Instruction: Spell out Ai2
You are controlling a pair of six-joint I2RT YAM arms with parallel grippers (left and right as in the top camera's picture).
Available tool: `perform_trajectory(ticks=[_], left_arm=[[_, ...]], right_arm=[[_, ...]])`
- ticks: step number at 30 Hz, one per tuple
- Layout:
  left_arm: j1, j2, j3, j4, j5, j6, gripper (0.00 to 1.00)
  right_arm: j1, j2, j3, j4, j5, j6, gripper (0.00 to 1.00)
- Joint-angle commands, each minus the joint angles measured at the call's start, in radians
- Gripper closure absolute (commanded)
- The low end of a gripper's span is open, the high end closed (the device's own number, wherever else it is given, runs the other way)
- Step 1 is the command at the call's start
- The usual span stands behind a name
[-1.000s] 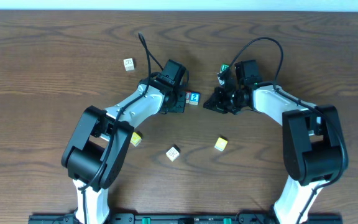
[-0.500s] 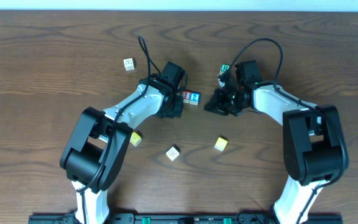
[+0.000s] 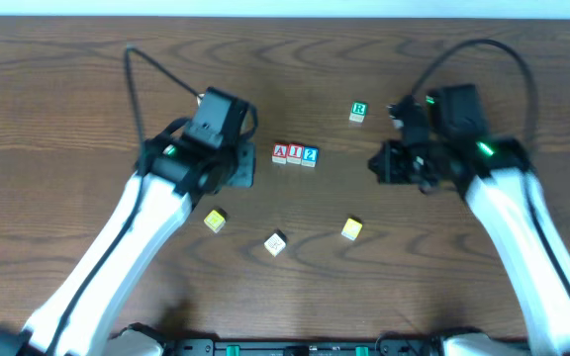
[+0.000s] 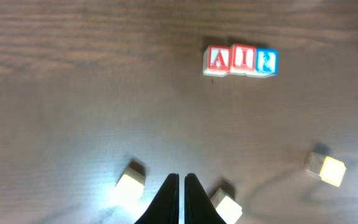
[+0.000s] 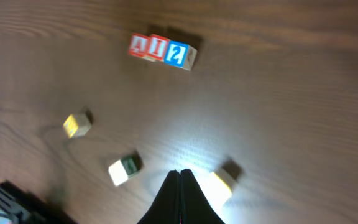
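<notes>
Three letter blocks set side by side on the wooden worktop (image 3: 87, 89), each touching the next: red A block (image 3: 280, 152), red I block (image 3: 294, 153), blue 2 block (image 3: 310, 155). Reads A, I, 2 from the robot's left to its right, printed faces up, tops of the letters toward the far edge. Long axis of the row across the worktop, left to right; slightly slanted in the right wrist view, the 2 end a little lower. Lies roughly midway between the two arms, clear of both.

Off to the row's left and nearer the robot, the left gripper (image 4: 180, 190), jaws pressed together with nothing between them. Well to the row's right, the right gripper (image 5: 179, 186), jaws likewise closed on nothing.

Scattered elsewhere: green R block (image 3: 358, 112) beyond the row and to its right. On the near side, a yellow block (image 3: 215, 220), a white block (image 3: 275, 242) with a dark mark and a second yellow block (image 3: 351, 228), all apart from the row and from one another.
</notes>
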Motion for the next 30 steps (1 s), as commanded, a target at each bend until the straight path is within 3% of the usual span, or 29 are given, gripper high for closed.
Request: perform_trajectory(ticks=[1,6,11,12,13,14,30], left_arm=[[-0.027,-0.159,-0.006,-0.064,-0.016,-0.02,0.94],[-0.129,-0.429,-0.095,-0.147,-0.131,-0.081,0.94],[-0.145,-0.597,-0.23,-0.12,-0.092,-0.1,0.94],[-0.145,-0.609,-0.237,-0.119,-0.09,-0.1,0.78],[-0.145,-0.613,-0.237,-0.12,-0.09,-0.1,0.51],[-0.145,-0.613,-0.237,-0.119,-0.09,-0.1,0.05],[-0.146,-0.612,-0.237,-0.141,-0.082,-0.099,0.04]], right_arm=[[0.01,-0.196,0.013,-0.077,0.082,-0.063,0.98],[0.01,-0.533,-0.005,-0.227,0.149,-0.063,0.98],[0.01,-0.724,-0.017,-0.348,0.188,-0.063,0.99],[0.01,-0.744,-0.017,-0.355,0.188,-0.063,0.78],[0.01,-0.759,-0.017,-0.363,0.188,-0.053,0.42],[0.01,-0.769,-0.017,-0.368,0.187,-0.038,0.01],[0.01,-0.773,-0.017,-0.417,0.185,-0.021,0.01]])
